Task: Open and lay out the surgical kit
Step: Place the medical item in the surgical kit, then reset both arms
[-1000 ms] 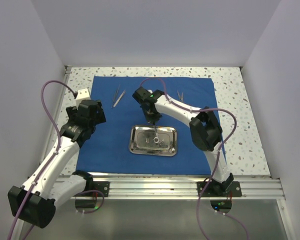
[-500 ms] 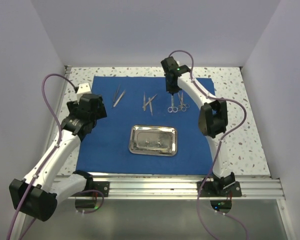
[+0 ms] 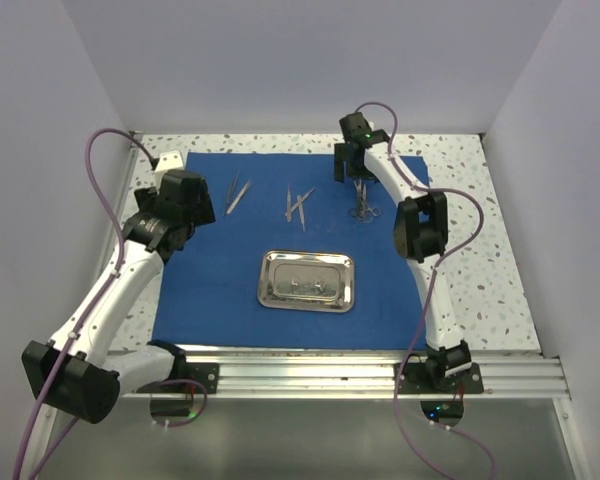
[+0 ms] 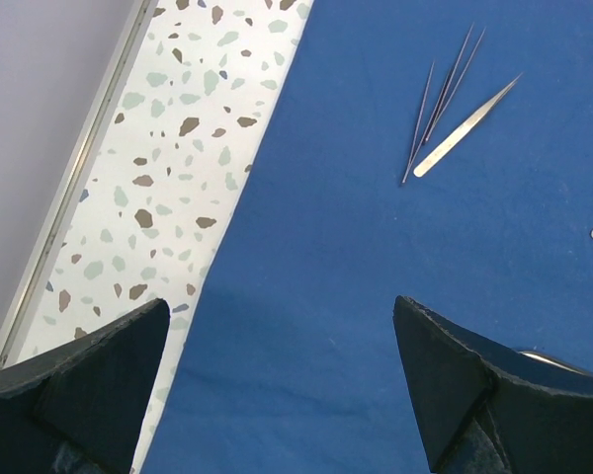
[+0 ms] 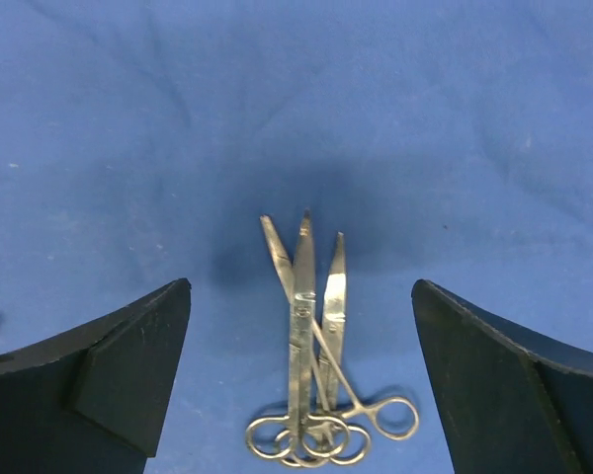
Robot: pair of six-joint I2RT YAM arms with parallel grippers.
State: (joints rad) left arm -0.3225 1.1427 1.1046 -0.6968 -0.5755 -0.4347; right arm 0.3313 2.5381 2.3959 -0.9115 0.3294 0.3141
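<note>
The royal-blue cloth (image 3: 210,290) lies spread flat on the table. On its near middle sits the shiny steel tray (image 3: 306,280). Thin tweezers (image 3: 237,193) (image 4: 453,118) lie at the far left, with more thin instruments (image 3: 298,205) beside them. A pile of three ring-handled scissors and forceps (image 3: 363,200) (image 5: 301,336) lies at the far right. My right gripper (image 3: 348,170) (image 5: 301,296) hovers open just over that pile, touching nothing. My left gripper (image 3: 192,205) (image 4: 280,326) is open and empty above the cloth's left edge, short of the tweezers.
Speckled tabletop (image 3: 480,250) (image 4: 168,148) borders the cloth on the left, right and far sides. White walls close the table in on three sides. A metal rail (image 3: 330,375) with both arm bases runs along the near edge.
My right arm went from over the tray to the far right of the cloth, opened, and left its instrument on the scissors pile. The left arm only shifted slightly.
</note>
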